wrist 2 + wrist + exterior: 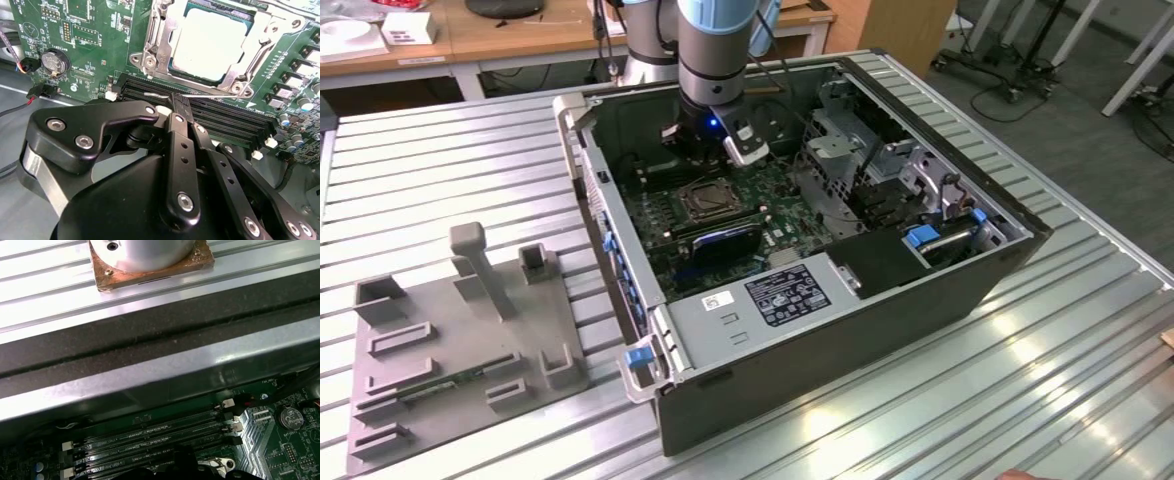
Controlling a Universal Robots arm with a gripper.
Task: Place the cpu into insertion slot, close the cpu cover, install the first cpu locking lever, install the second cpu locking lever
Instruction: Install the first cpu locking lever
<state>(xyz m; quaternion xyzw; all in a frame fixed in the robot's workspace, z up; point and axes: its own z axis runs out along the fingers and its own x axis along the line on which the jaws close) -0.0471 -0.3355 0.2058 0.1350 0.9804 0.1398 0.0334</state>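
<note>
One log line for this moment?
cpu: seated in insertion slot | cpu cover: closed | gripper: shut, empty, over memory slots

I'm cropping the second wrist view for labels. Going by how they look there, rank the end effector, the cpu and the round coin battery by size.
1. end effector, though nearness to the camera inflates it
2. cpu
3. coin battery

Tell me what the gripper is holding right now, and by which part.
Cannot be told: the black gripper sits at the thin metal lever beside the memory slots.
</note>
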